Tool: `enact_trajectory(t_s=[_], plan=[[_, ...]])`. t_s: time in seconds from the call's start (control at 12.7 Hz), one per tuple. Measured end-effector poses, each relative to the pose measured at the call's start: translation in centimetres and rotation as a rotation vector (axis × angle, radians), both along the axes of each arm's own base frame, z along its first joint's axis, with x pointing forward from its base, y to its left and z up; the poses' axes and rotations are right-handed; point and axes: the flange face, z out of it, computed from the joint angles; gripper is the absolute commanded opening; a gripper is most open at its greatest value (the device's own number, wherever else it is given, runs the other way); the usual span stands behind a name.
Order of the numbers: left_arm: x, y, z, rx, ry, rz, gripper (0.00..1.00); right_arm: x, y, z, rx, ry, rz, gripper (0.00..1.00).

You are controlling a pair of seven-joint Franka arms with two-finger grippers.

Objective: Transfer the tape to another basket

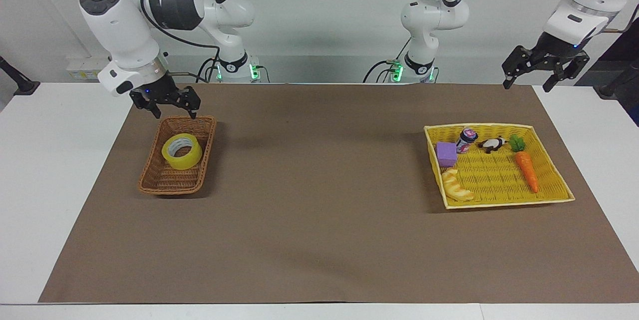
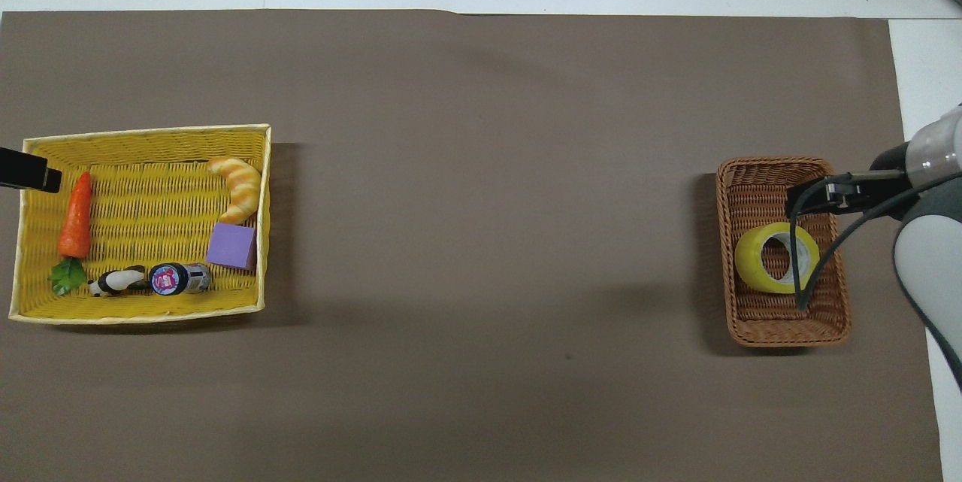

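Tape [image 1: 181, 151] sits in the wicker basket [image 1: 155, 183], about in the middle, lying flat with its white core facing up. It rests on the basket floor, which looks like a careful set-down rather than a drop from a low height. Nothing touches it.

Right pincer [image 1: 166, 107] hangs over the basket's near rim, fingers spread, empty, clear of the tape. In the overhead view it shows over the basket's edge at the right arm's end [image 2: 842, 192], with a cable draped across the tape. My read: the placement is done and this arm only needs to clear out.

Left pincer [image 1: 545, 73] waits in the air over the desk [image 1: 319, 240] edge, by the corner of the brown mat toward the left arm's end, fingers spread, holding nothing. Only its tip shows overhead [image 2: 30, 170].

Yellow tray [image 1: 554, 199] holds the leftovers: purple cube [image 1: 446, 154], small bottle [image 1: 467, 140], panda toy [image 1: 493, 145], carrot [image 1: 525, 166], croissant [image 1: 457, 186]. All sit loosely and apart except the cube and bottle, which are just beside each other. No tape there, which fits this being the source.

Writing: the bottle has a pink and blue label, text not readable. No brand visible on the tape or the baskets.
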Motion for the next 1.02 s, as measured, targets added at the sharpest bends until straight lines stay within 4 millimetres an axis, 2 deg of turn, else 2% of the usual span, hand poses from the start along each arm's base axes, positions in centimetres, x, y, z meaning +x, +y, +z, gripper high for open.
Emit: enact_trajectory(t_s=[0.47,0.71,1.02], plan=[[-0.6,0.7,0.5,0.000,0.014,0.013,1.00,-1.1,0.0,6.5,0.001,0.021,-0.001,1.00],[-1.7,0.7,1.2,0.001,0.042,0.012,1.00,-1.2,0.0,7.2,0.001,0.018,-0.001,1.00],[-3.1,0.6,3.2,0.000,0.006,0.012,1.00,-1.0,-0.4,7.2,0.001,0.015,-0.008,1.00]])
